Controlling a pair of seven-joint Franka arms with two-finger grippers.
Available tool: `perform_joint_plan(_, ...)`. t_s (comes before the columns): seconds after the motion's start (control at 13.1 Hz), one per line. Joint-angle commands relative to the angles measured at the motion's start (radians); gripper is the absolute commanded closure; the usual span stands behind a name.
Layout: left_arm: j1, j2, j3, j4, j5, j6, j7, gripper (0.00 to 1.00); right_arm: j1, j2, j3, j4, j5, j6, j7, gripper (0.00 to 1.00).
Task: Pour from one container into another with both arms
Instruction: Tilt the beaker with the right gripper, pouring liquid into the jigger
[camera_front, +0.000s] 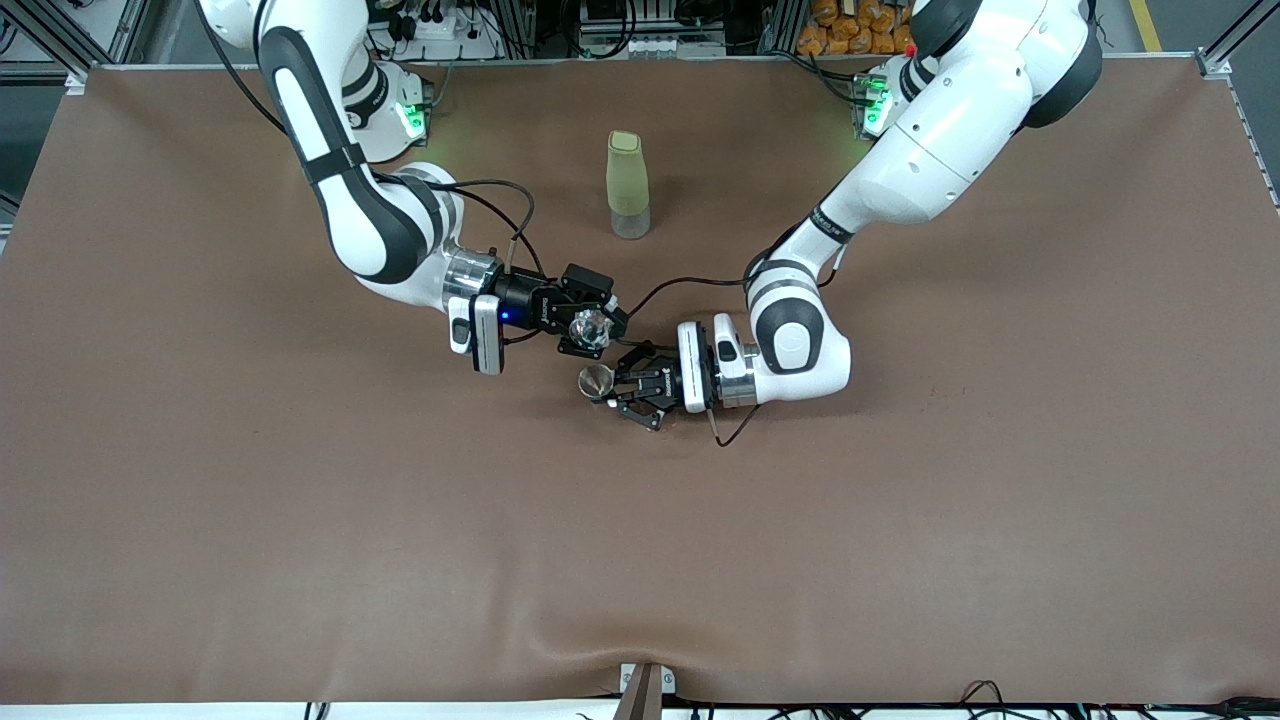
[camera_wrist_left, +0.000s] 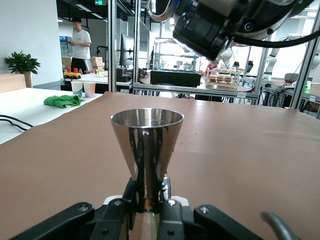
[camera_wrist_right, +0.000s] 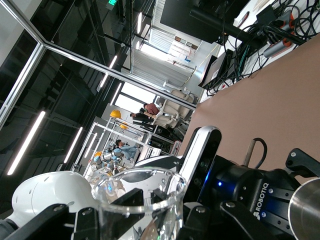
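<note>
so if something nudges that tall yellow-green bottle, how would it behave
The yellow-green bottle stands tall on a narrow clear base, so it would probably tip rather than slide. Its rounded body suggests it would roll once down. It looks rigid, probably light.

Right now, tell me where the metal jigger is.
The metal jigger is held upright in the left claw above mid-table, just below the tilted glass cup in the right claw; the yellow-green bottle stands nearer the bases.

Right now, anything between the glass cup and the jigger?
Nothing: in the front view the tilted glass cup in the right gripper hangs just above the jigger held by the left gripper.
</note>
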Motion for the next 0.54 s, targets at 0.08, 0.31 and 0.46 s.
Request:
perform_joint_plan(0.08,0.005,-0.019,-0.004,-0.014,-0.034,-0.012,0.038,1.0,0.002,-0.017,0.001,-0.005,-0.015,0.008,0.075,1.0)
perform_joint_plan(0.31,0.005,-0.022,-0.004,-0.014,-0.033,-0.012,0.038,1.0,0.002,-0.014,0.001,0.003,-0.015,0.008,0.133,1.0)
perform_joint_plan(0.46,0.005,-0.025,-0.006,-0.012,-0.034,-0.012,0.038,1.0,0.002,-0.011,0.001,0.012,-0.017,0.008,0.167,1.0)
